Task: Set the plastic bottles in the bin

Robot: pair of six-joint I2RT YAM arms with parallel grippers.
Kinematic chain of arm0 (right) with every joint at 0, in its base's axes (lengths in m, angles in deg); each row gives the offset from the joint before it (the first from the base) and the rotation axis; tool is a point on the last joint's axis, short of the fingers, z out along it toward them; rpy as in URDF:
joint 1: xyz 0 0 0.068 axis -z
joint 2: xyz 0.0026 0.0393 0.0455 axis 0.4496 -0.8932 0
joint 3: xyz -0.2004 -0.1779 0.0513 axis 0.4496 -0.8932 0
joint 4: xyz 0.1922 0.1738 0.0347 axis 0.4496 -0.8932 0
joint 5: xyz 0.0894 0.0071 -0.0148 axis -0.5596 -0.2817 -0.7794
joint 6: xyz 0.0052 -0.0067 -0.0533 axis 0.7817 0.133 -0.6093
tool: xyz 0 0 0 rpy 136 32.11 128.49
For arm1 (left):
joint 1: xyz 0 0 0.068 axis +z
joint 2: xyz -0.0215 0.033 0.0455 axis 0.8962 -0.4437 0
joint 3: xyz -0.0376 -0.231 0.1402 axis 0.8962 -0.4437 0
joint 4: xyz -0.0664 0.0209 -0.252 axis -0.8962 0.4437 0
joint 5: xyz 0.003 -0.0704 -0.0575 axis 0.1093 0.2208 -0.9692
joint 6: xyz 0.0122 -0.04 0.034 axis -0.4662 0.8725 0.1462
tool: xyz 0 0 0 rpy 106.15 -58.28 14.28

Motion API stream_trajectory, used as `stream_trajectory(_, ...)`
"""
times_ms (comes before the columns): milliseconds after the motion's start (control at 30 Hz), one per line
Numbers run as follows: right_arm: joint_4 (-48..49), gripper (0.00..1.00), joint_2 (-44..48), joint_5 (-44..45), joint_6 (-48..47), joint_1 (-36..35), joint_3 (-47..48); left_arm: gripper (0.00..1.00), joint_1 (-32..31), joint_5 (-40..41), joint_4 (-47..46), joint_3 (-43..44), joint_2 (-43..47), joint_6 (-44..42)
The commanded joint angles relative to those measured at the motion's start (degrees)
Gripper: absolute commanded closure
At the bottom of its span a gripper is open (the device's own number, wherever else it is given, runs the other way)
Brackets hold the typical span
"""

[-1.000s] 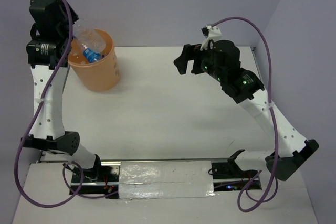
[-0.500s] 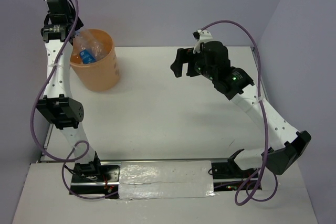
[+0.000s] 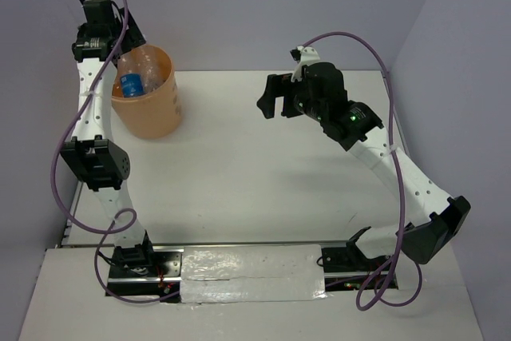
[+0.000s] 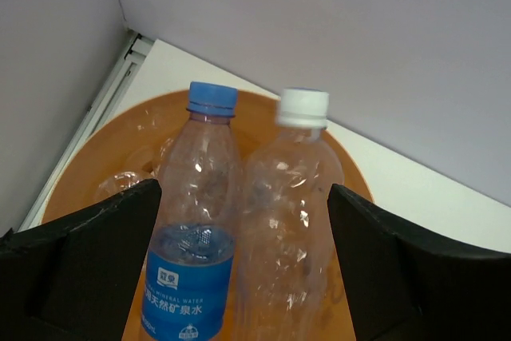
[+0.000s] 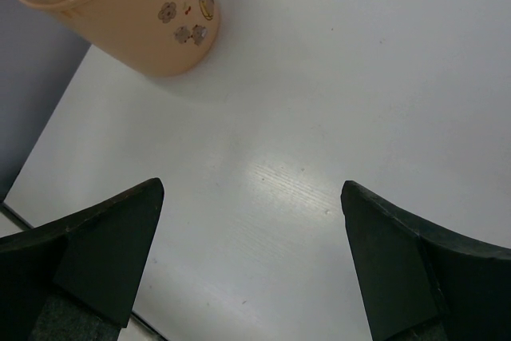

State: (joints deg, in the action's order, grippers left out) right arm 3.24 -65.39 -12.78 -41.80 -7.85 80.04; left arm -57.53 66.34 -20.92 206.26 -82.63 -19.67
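Counting left to right, we find two grippers, one orange bin (image 3: 156,113) and two plastic bottles (image 4: 200,197) that show clearly. The bin stands at the worktop's (image 3: 239,165) far left corner. The left gripper (image 4: 243,197) hangs just above its mouth, fingers spread wide, holding nothing. Directly below, inside the bin, stand a blue-capped bottle (image 4: 196,221) with a blue label and, touching its right side, a white-capped bottle (image 4: 291,213). Other crinkled plastic (image 4: 128,181) beside them is too unclear to count. The right gripper (image 5: 252,189) hovers over the worktop's far middle, well apart from the bin, fingers wide and empty.
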Motion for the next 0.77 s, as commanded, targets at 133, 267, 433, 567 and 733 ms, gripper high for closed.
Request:
stream_trajectory(133, 0.3, 0.00, 0.0, 2.1, 0.5, 0.2, 0.3, 0.00, -2.3, 3.3, -2.3, 3.7, 6.7, -1.0)
stream_trajectory(267, -2.3, 0.00, 0.8, 10.5, 1.4, 0.2, -0.1, 0.01, -3.1, 2.7, -5.2, -0.8, 16.4, -0.1)
stream_trajectory(433, -7.2, 0.00, 1.6, 23.7, 3.2, 1.0, -1.4, 0.01, -3.4, -7.1, -5.4, -14.1, 28.3, 3.2)
stream_trajectory(567, -9.1, 0.00, 2.7, 29.4, 3.4, 1.0, -4.3, 0.01, -4.3, -11.1, -6.4, -27.8, 36.7, 4.2)
stream_trajectory(733, -8.5, 0.00, 5.2, 29.6, 5.2, 1.2, -10.0, 0.01, -5.5, -13.2, -7.2, -39.8, 44.0, 3.3)
